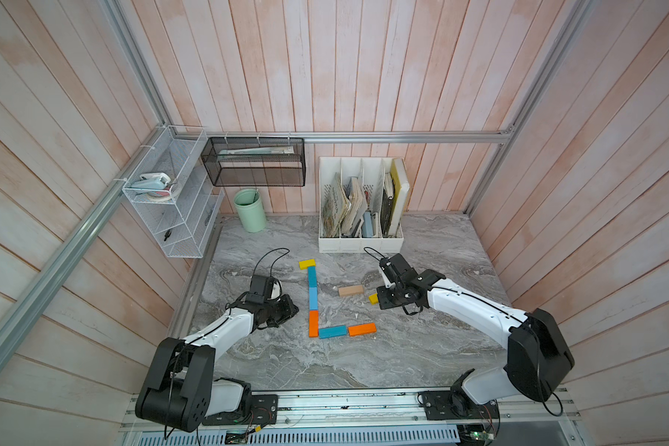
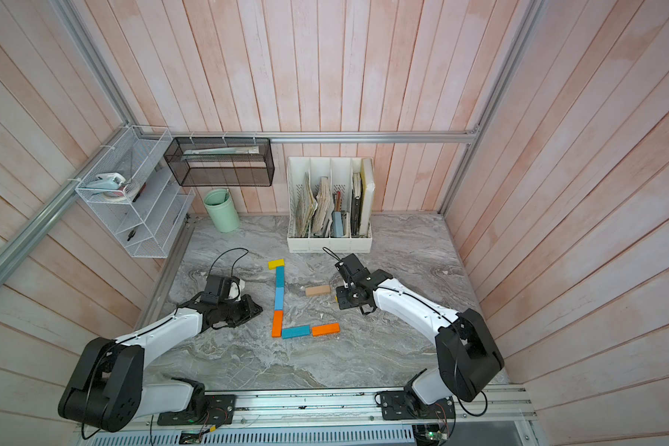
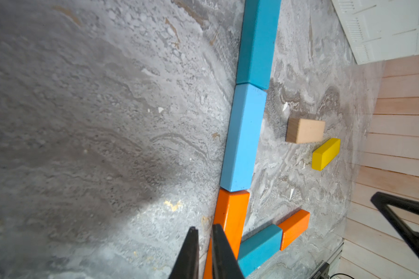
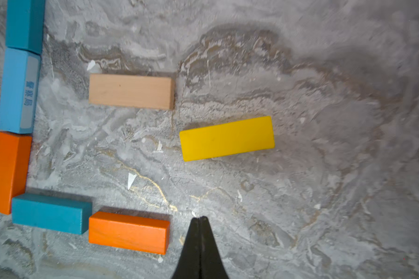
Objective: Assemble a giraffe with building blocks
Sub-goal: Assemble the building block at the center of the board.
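Right wrist view: matte rectangular bars lay on veined grey marble (image 4: 300, 72); the giraffe (image 4: 22, 89) formed an L beside the tan bar (image 4: 131, 91). Right gripper (image 4: 200, 218) pinched empty; left gripper (image 3: 203, 232) narrow, empty.

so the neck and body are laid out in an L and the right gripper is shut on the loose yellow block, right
Not quite. The right gripper is shut, but on nothing: in the right wrist view its tips meet over bare table, apart from the loose yellow block. The rest holds: in both top views the giraffe forms an L of neck and body.
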You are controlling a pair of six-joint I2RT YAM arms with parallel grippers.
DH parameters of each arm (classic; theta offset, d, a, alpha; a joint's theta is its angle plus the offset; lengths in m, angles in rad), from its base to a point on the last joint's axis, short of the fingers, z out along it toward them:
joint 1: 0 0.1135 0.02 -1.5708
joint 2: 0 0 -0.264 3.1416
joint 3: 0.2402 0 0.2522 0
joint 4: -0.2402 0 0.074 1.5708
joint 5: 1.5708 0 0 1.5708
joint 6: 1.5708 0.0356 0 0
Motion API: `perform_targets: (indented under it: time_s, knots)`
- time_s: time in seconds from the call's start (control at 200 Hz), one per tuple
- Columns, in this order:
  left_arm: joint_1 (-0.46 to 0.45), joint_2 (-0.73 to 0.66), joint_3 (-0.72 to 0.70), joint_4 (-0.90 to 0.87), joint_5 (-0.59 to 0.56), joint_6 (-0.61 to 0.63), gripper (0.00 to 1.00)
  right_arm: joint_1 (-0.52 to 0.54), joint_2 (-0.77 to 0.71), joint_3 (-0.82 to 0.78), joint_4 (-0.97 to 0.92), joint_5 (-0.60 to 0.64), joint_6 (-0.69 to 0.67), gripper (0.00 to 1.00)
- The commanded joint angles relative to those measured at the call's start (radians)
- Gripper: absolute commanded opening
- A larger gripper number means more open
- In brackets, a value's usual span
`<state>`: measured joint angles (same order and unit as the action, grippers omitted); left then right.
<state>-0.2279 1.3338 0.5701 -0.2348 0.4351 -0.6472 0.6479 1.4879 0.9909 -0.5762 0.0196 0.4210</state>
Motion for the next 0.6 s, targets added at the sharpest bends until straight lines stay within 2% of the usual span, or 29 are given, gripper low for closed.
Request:
perform_targets:
  time_s: [0.0, 0.375, 0.595]
  knots:
    - [0.004, -0.016, -0.012, 0.022, 0.008, 0.005, 0.16, -0.001, 0.026, -0.042, 0.060, -0.140, 0.112, 0.00]
    - [0.004, -0.014, -0.006, 0.015, 0.004, 0.008, 0.16, 0.007, -0.002, -0.167, 0.099, -0.120, 0.158, 0.00]
    - [0.005, 0.002, 0.023, 0.002, 0.004, 0.017, 0.16, 0.031, -0.012, -0.241, 0.158, -0.149, 0.189, 0.00]
